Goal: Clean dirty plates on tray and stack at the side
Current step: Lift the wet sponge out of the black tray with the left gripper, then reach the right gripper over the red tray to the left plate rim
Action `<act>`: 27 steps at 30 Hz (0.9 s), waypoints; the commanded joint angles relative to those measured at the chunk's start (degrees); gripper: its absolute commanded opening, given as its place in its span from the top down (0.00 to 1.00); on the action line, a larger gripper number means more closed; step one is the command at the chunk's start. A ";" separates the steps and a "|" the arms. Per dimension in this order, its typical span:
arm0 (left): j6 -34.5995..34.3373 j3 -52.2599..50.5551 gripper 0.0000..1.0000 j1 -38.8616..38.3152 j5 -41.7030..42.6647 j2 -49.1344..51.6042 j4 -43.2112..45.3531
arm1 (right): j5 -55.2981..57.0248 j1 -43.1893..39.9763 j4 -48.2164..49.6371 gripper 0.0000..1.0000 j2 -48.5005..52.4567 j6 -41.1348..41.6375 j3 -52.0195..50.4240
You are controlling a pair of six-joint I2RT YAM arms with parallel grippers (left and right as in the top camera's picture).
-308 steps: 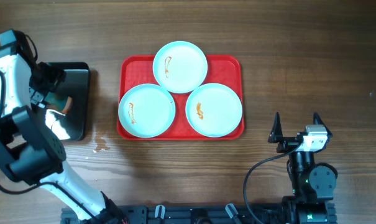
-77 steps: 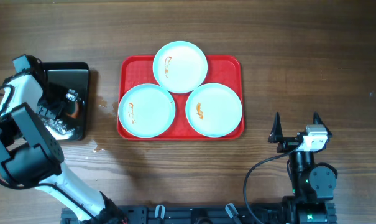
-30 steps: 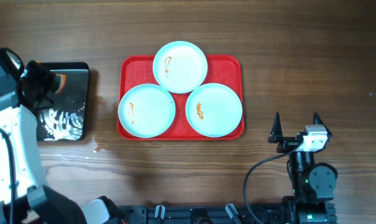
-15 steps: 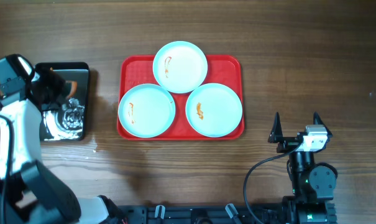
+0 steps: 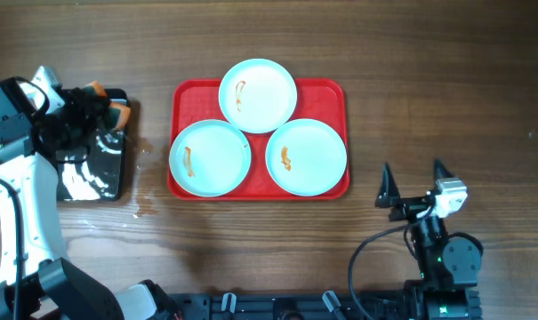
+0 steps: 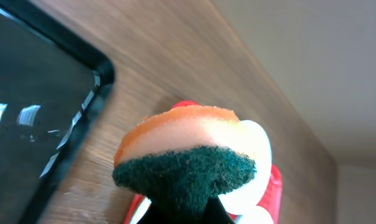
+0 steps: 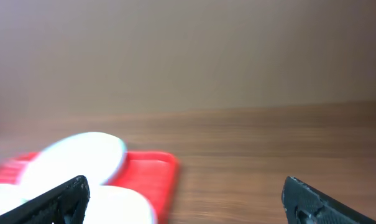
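Your wooden table (image 5: 429, 80) carries the red tray (image 5: 187, 96) at its middle, long sides running left to right. All three plates sit on that tray: the rear plate (image 5: 258, 95) against the far rim, the left plate (image 5: 210, 157) and the right plate (image 5: 306, 156) side by side along the near rim, with their rims meeting or overlapping at the centre. You can see an orange sauce smear on each one. Well to the left of the tray lies the black pan (image 5: 91, 178), with white streaks on its near half and a few wet spots on the wood beside it. Your left gripper (image 5: 98, 108) hangs over the pan's far right corner with its jaws clamped tight on a sponge (image 6: 188, 155), orange foam above and a dark green scouring pad below. Your right gripper (image 5: 412, 173) stands off the tray's near right corner, jaws spread wide with nothing between them
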 commanded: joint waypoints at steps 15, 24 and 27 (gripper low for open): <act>-3.96 0.55 0.96 2.60 -19.65 -0.33 -3.23 | -16.98 -0.28 22.77 0.00 0.24 75.84 0.37; -4.46 0.52 0.96 4.87 -23.06 1.27 -4.52 | -21.73 -0.28 15.17 0.00 8.37 57.16 19.67; -5.18 0.52 0.96 4.87 -23.21 2.84 -4.52 | -27.41 -0.28 3.37 0.00 17.35 44.98 31.32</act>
